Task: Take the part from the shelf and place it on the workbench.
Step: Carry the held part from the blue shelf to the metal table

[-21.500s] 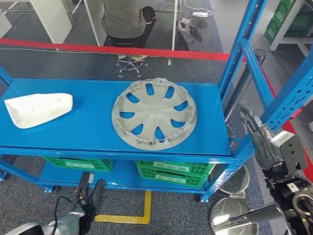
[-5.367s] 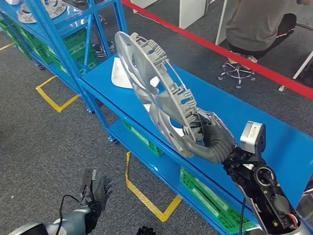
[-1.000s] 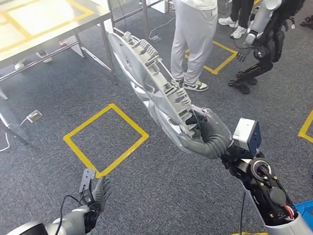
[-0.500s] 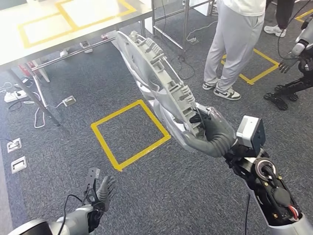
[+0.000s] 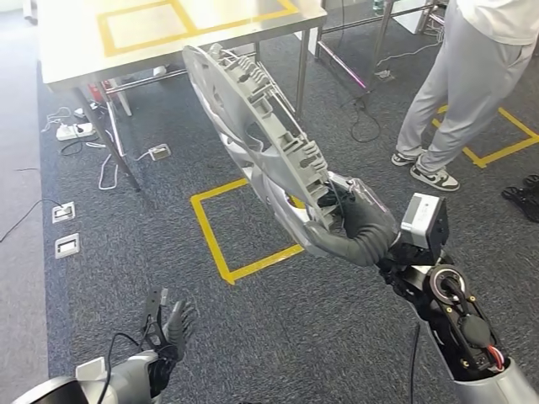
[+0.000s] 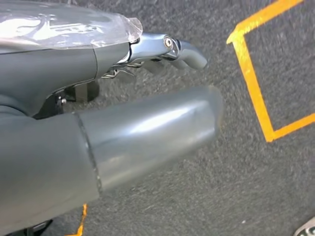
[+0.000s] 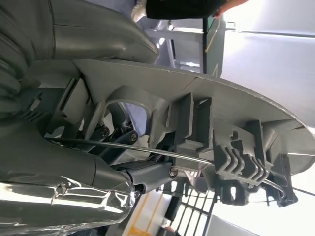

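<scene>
The part is a grey plastic wheel cover (image 5: 260,135), held tilted on edge in the air with its clipped back side toward me. My right hand (image 5: 356,225) grips its lower rim. In the right wrist view the cover's rim (image 7: 208,118) with its clips and wire ring crosses close in front of the hand (image 7: 55,162). The workbench (image 5: 95,50), a pale table top with a yellow taped rectangle, stands at the far left beyond the cover. My left hand (image 5: 167,335) hangs low over the carpet, fingers apart and holding nothing, its thumb (image 6: 148,132) large in the left wrist view.
A person in light trousers (image 5: 470,76) stands at the far right. A yellow taped square (image 5: 248,227) marks the grey carpet under the cover. Cables and floor sockets (image 5: 66,227) lie by the workbench legs (image 5: 120,143) at the left.
The whole scene has slid rightward as the camera turned: the workbench now shows more fully at the top left and the person has shifted to the right edge. The cover stays in my right hand.
</scene>
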